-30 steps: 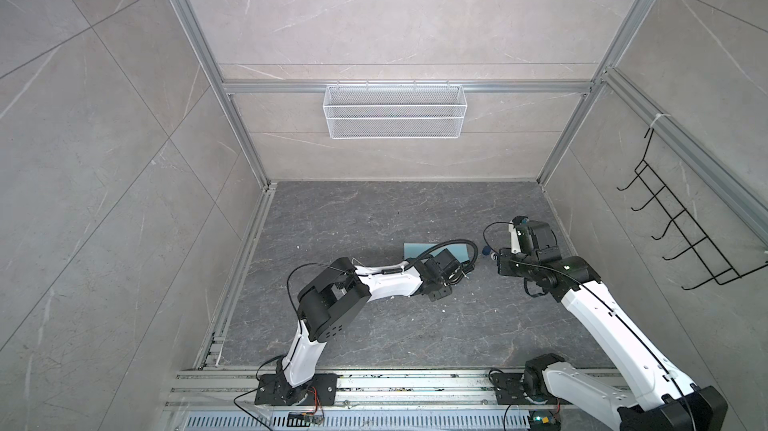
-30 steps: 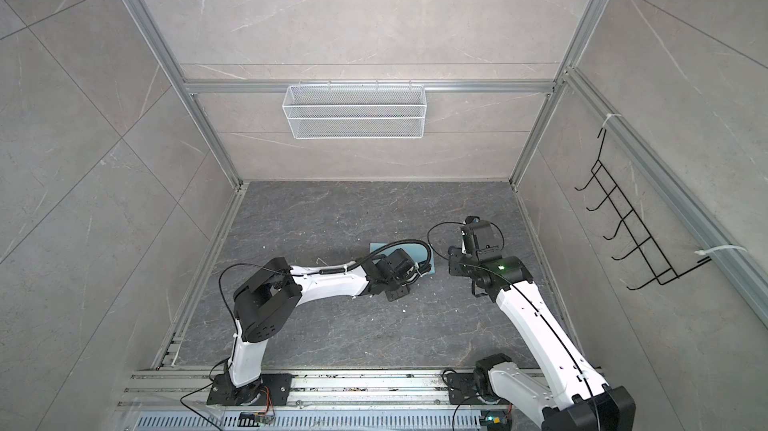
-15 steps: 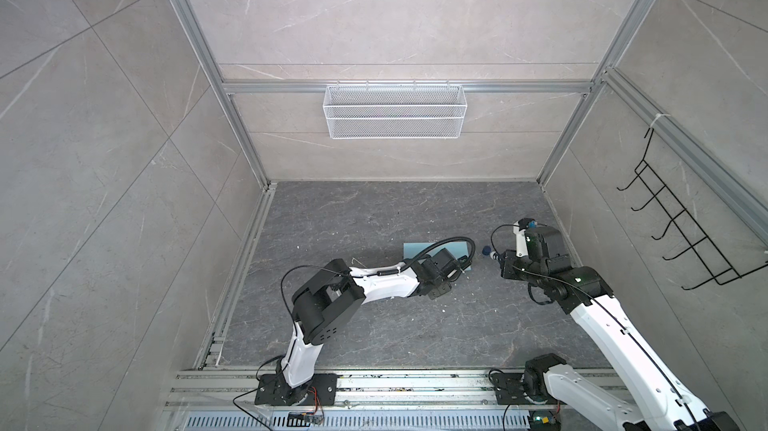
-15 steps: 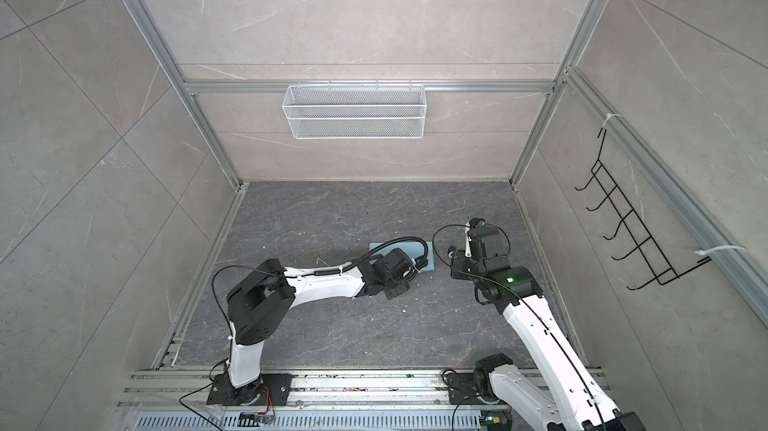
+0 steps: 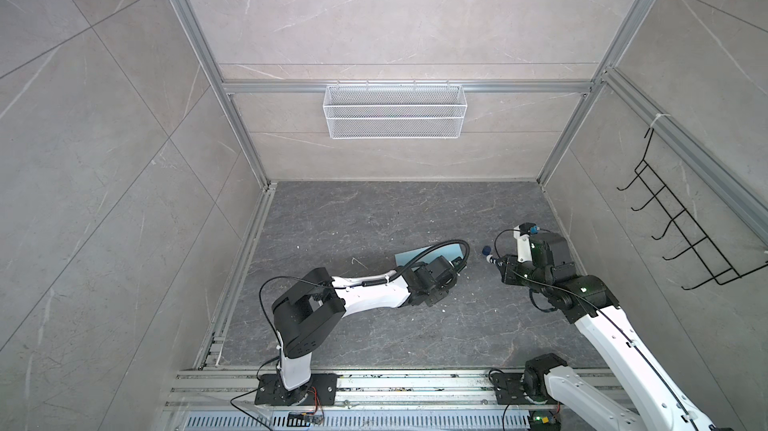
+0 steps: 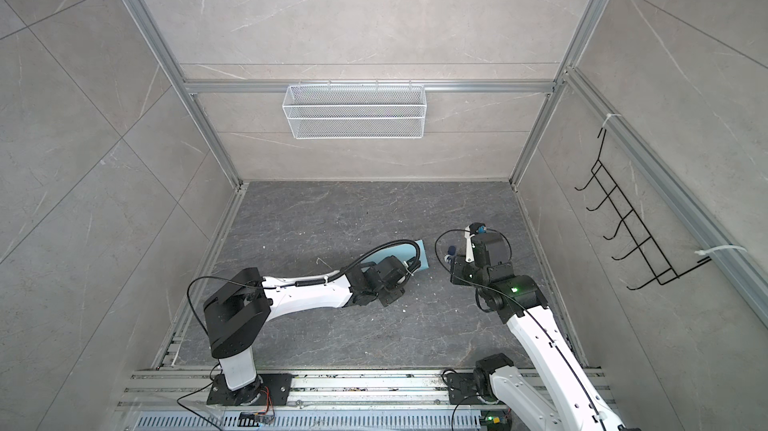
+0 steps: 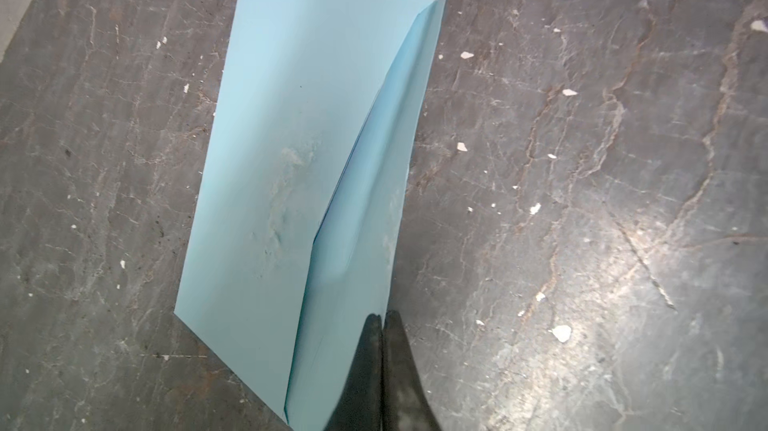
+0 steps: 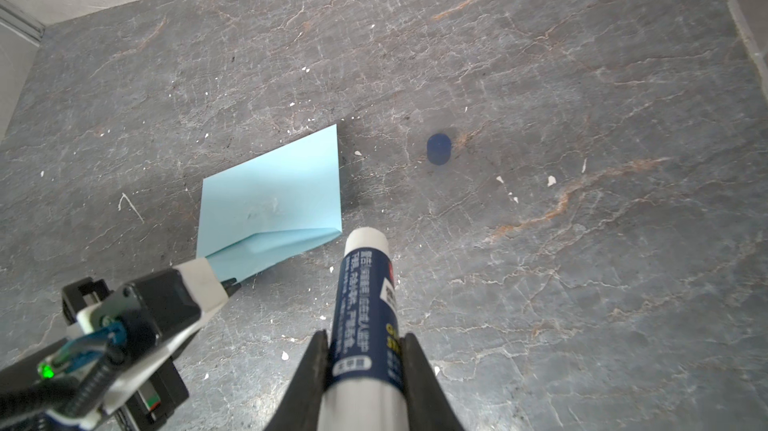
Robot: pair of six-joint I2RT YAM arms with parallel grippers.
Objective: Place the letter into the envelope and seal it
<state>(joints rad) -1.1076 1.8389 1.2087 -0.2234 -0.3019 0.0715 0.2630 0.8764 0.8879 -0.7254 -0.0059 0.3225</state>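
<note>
Since the earlier frames, the left pincer (image 7: 382,316) has closed and the right arm has drawn back slightly toward its own side.

Left pincer: fingertips pressed together at the folded edge of the flap (image 7: 374,200), near one end of the envelope (image 7: 291,138). Whether paper is caught between them cannot be told.

Envelope: light blue, lying on the dark surface (image 8: 582,242), with the flap folded over the body but bowed up along its length. In both top views the left wrist partly covers it.

Right pincer (image 8: 364,335): clamped on an uncapped glue stick (image 8: 365,275). The white tip points near the envelope's corner without touching it.

Dark blue cap (image 8: 438,149): on the surface, near the envelope and apart from it.
</note>
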